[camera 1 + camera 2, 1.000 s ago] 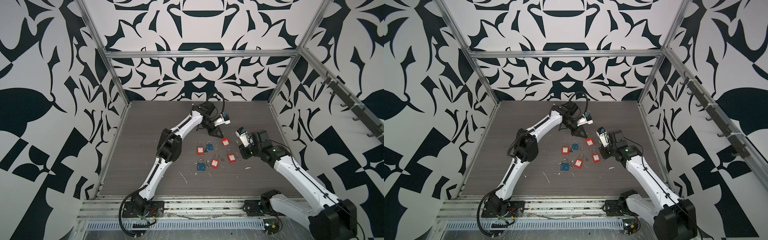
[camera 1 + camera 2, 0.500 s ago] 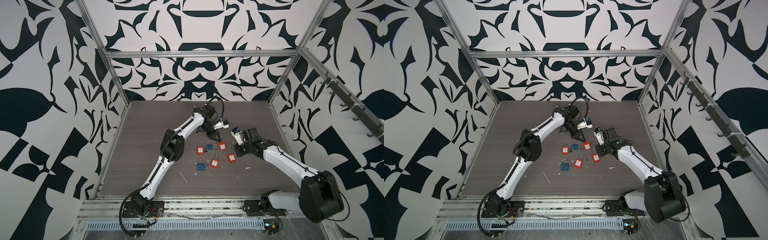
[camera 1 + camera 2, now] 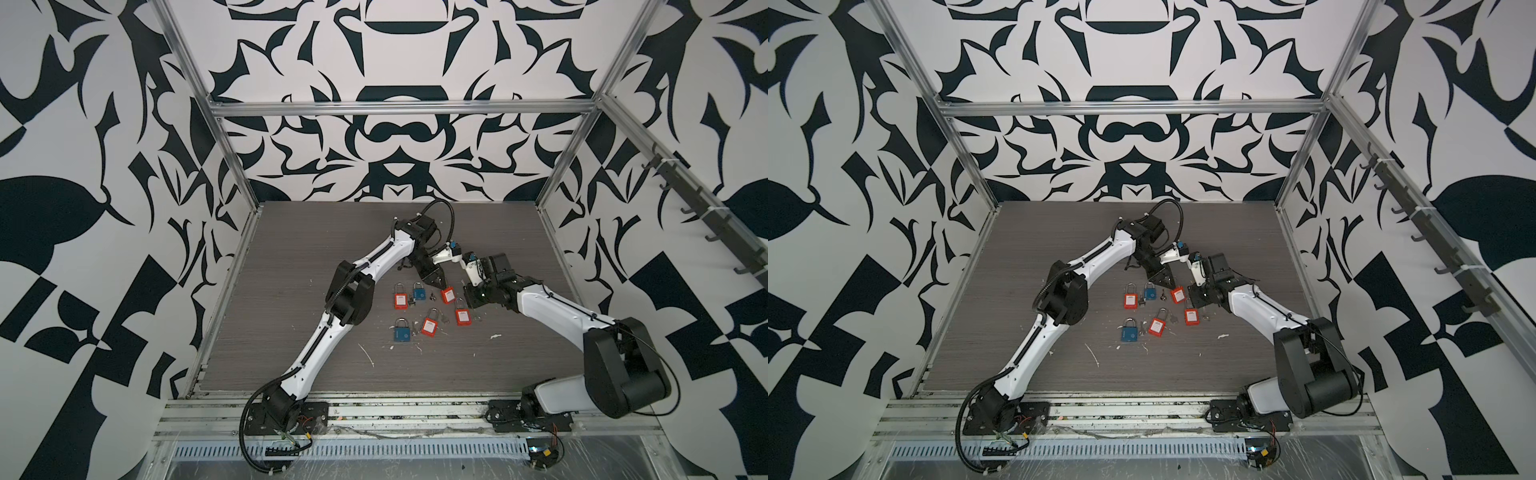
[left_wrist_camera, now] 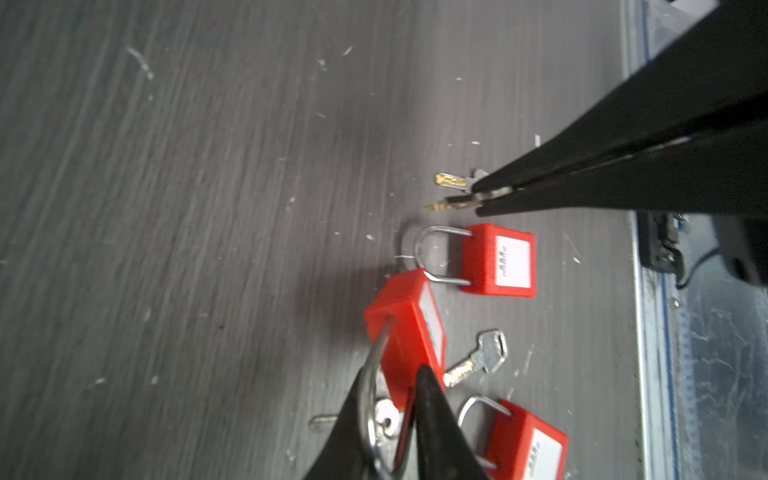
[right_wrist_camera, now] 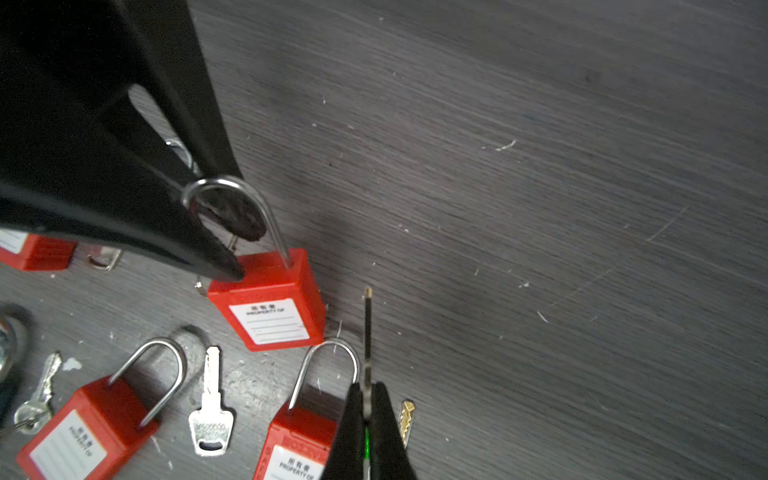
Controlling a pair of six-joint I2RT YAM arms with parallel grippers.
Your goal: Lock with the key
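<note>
Key (image 5: 367,332) insertion looks to be the step in hand. The right gripper (image 5: 366,390) pinches it just beside the red padlock (image 5: 272,303), which is tilted on the table (image 5: 540,208). The left gripper (image 4: 395,382) has its fingers slightly parted around the shackle (image 5: 232,187); next, the blade needs lining up with the keyway, which is hidden here.

Pinches a key (image 5: 367,332) edge-on in the closed right hand (image 5: 368,401), blade aimed at twelve o'clock. Has a red padlock (image 5: 270,307) at ten o'clock of that hand, on the worktop (image 5: 540,208), shackle between the two fingers of the parted left hand (image 5: 246,253).
</note>
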